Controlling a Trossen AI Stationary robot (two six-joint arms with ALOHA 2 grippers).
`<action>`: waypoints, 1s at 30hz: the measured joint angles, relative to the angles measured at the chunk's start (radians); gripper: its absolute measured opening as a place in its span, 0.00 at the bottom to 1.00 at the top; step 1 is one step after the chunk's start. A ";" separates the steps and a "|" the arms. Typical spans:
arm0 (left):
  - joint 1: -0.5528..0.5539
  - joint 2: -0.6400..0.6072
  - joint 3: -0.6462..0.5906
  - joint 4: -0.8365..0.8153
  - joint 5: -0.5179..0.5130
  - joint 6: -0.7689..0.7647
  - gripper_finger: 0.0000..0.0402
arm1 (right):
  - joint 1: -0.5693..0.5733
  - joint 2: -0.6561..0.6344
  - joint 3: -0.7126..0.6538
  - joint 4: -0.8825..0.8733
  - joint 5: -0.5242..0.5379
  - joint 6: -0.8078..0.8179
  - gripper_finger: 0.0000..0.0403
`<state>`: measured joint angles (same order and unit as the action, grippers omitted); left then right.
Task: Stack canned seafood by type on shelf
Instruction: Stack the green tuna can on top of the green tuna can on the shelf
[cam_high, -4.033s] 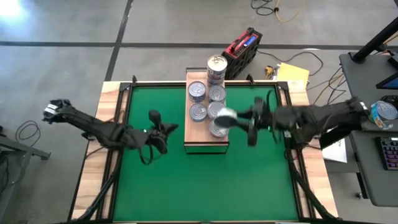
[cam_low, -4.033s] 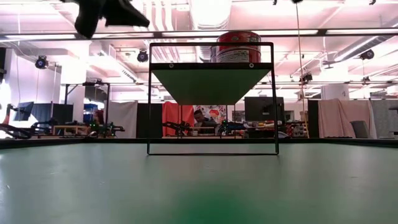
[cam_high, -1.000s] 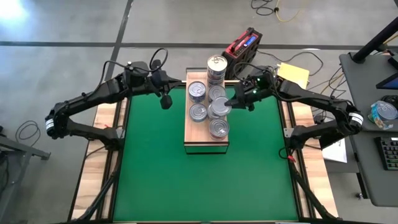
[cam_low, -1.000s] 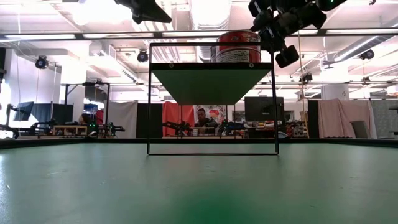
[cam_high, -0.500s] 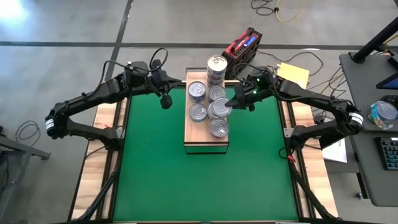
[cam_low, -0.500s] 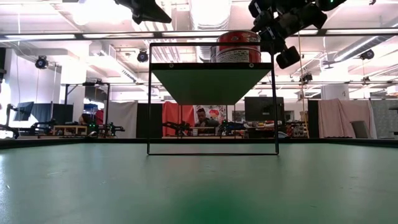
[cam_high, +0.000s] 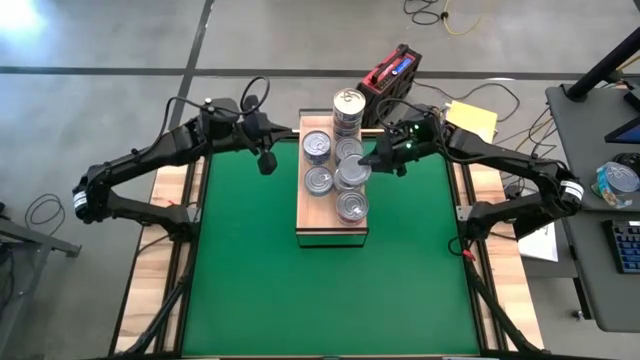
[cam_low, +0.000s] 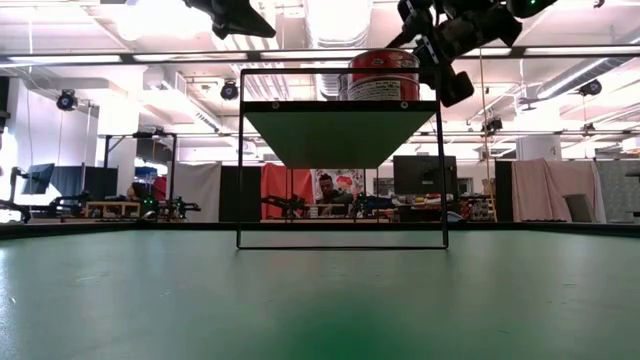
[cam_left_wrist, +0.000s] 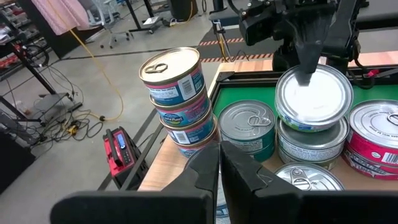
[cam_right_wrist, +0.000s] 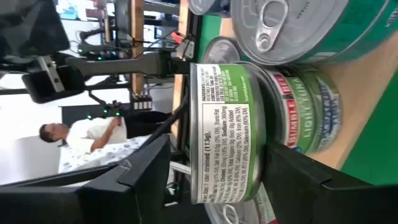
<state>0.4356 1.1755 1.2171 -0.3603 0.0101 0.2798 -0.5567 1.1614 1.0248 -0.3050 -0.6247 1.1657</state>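
Seating that green-labelled can (cam_right_wrist: 224, 134) square on its pile, is that the step? (first speaker)

I judge so. The right gripper (cam_high: 385, 158) has the can sitting in its span, one side on each flank of the label. It is not pinching but letting go. (second speaker)

And what is under it? (first speaker)

Directly below the gripper is another green-labelled tin (cam_right_wrist: 305, 112), and that one rests on another can. From the left wrist view the upper can (cam_left_wrist: 313, 96) looks roughly centred on the lower one. (second speaker)

So what makes a clean release? (first speaker)

I would part the sides evenly, so neither drags the rim sideways, and then lift straight up. Backing out along the shelf should wait until the gripper is above the lids. Silver-lidded tins stand close on either side of it, and the tall stack of pink-and-blue cans (cam_high: 348, 105) stands just past it. A slanted exit could clip those. (second speaker)

And the other arm? (first speaker)

The left gripper (cam_high: 266, 162) hangs closed and empty, off the shelf's edge on the side opposite the right gripper. It is clear of the pile, so it need not move. (second speaker)
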 joint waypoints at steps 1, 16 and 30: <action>0.001 0.000 0.000 0.000 0.000 0.000 0.00 | 0.000 0.000 0.000 0.009 -0.001 0.008 0.56; 0.007 0.002 0.000 0.008 0.000 0.000 0.00 | 0.040 0.019 0.000 -0.024 -0.035 0.031 0.59; 0.007 0.002 0.000 0.008 0.001 0.000 0.00 | 0.039 0.019 0.028 -0.058 -0.026 0.103 0.60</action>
<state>0.4427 1.1770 1.2171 -0.3527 0.0113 0.2800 -0.5181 1.1801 1.0529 -0.3627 -0.6510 1.2688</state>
